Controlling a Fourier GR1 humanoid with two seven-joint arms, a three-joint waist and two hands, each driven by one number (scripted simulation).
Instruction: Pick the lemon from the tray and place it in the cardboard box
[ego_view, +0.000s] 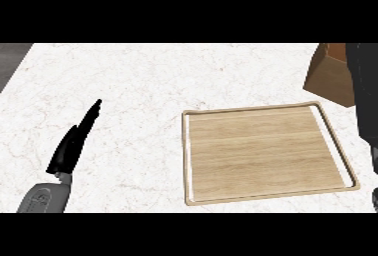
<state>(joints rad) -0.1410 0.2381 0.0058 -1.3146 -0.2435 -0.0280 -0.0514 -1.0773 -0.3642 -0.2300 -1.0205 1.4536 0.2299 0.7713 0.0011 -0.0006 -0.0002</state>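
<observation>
The wooden tray (260, 150) lies on the counter right of centre, and nothing shows on it. No lemon is visible anywhere. The brown cardboard box (330, 75) stands at the top right, cut off by the view's edge. My right hand (364, 95) appears only as a dark strip along the right edge, reaching up beside and over the box and hiding part of it. Whatever it may hold is hidden. My left hand (74, 142) is at the lower left, open with straight fingers pointing up, resting away from the tray.
The white marble counter (148, 80) spreads around the tray. Its left edge runs along the top left corner, with a dark floor strip (11, 60) beyond it.
</observation>
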